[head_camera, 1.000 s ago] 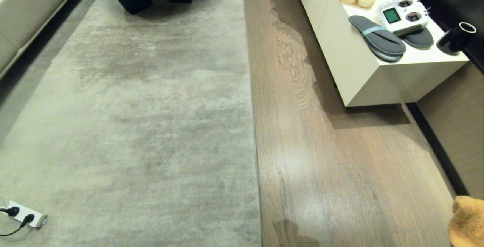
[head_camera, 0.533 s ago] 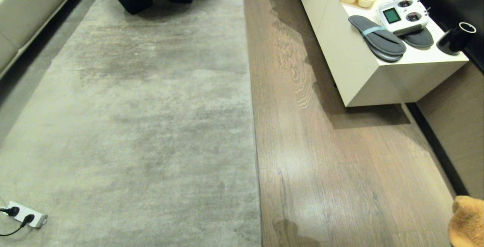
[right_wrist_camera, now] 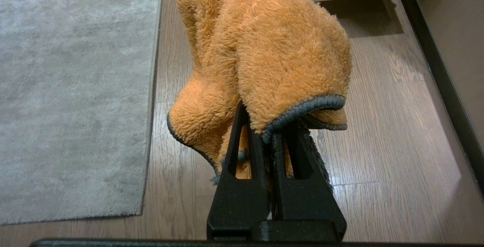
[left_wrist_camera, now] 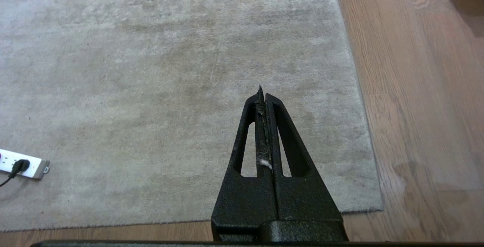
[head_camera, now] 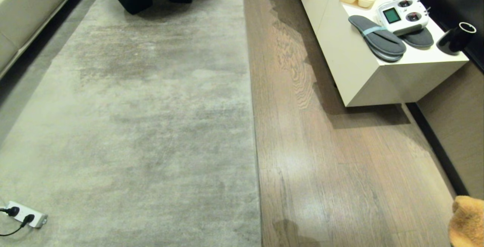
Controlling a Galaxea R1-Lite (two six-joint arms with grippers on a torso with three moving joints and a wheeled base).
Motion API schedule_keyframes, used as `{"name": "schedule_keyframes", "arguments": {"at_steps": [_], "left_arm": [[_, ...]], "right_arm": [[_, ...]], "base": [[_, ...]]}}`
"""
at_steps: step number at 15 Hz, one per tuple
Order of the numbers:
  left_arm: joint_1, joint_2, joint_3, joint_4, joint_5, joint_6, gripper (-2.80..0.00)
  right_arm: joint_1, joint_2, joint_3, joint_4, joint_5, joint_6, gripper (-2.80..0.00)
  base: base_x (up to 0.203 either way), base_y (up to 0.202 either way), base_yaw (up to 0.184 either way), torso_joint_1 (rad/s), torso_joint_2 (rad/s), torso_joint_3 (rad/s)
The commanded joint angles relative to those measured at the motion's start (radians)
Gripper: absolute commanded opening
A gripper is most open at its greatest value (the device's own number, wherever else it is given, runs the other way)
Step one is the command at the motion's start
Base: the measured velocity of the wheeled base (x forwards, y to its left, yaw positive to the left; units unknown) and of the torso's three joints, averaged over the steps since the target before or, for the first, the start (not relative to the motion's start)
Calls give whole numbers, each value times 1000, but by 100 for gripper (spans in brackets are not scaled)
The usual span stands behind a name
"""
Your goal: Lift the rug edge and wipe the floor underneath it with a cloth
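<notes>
You have the cloth (right_wrist_camera: pixel 261 50) clamped in the right gripper (right_wrist_camera: pixel 270 133), above the floor (head_camera: pixel 340 171) at near right. The left gripper (left_wrist_camera: pixel 262 99) is closed, empty. The rug edge (head_camera: pixel 255 126) lies flat: lifting and wiping remain.

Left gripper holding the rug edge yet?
No. In the left wrist view the left gripper is shut on nothing, up above the rug, whose rug edge lies flat on the floor.

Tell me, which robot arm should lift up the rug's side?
Probably the left. The left gripper is shut and empty above the rug, near the rug edge. The right gripper holds the cloth.
</notes>
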State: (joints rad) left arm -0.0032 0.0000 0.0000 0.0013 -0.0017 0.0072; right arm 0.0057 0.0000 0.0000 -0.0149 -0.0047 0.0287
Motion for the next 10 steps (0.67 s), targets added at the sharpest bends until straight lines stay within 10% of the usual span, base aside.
{"name": "schedule_keyframes", "arguments": {"at_steps": [1,10], "left_arm": [[0,0,0,0,0,0,-280],[0,0,0,-1,0,2,-280]], "right_arm": [[0,2,0,0,0,0,-280],[0,2,0,0,0,0,-280]], "base": [[0,0,0,0,0,0],[0,0,0,0,0,0]]}}
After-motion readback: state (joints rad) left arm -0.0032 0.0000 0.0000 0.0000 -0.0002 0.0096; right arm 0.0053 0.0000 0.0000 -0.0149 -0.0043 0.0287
